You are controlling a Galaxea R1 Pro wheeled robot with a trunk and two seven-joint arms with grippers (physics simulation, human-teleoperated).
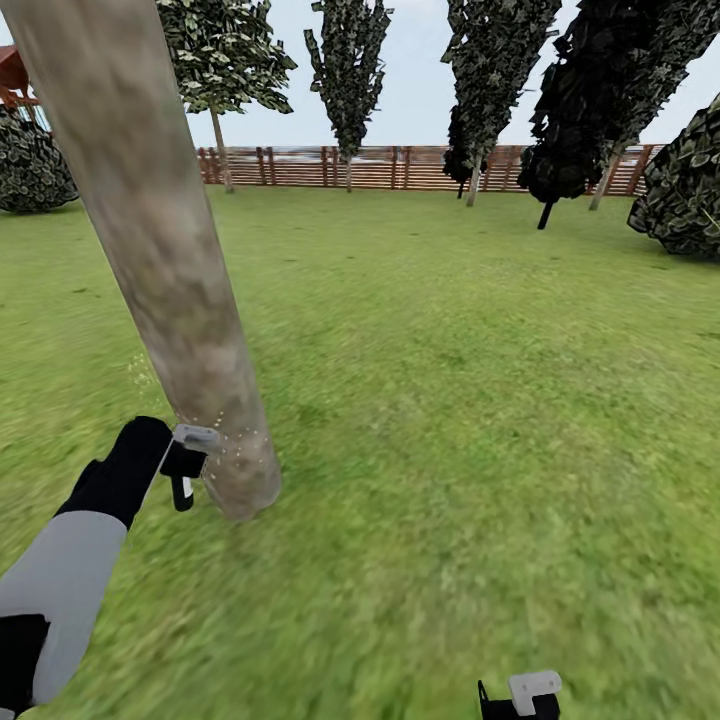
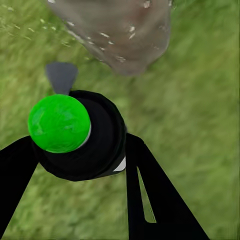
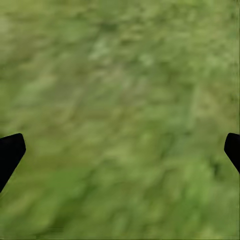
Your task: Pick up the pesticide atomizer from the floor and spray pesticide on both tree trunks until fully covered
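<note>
Bark, grass, wood and matt plastic

The tree trunk (image 1: 150, 240) shows blotchy grey-brown bark, smooth, speckled white low down; the floor (image 1: 480, 400) is blurry matt grass; the fence (image 1: 400, 167) is slatted brown wood; the pesticide atomizer (image 2: 82, 137) looks matt black plastic, capped glossy green.

The tree trunk (image 1: 150, 230) is cut off at the head view's upper left edge; its crown is not seen. The right gripper (image 1: 520, 697) is cropped at the bottom edge. The pesticide atomizer (image 2: 82, 135) body is largely masked by its green cap. The grass (image 3: 125, 100) is blurred throughout.
</note>
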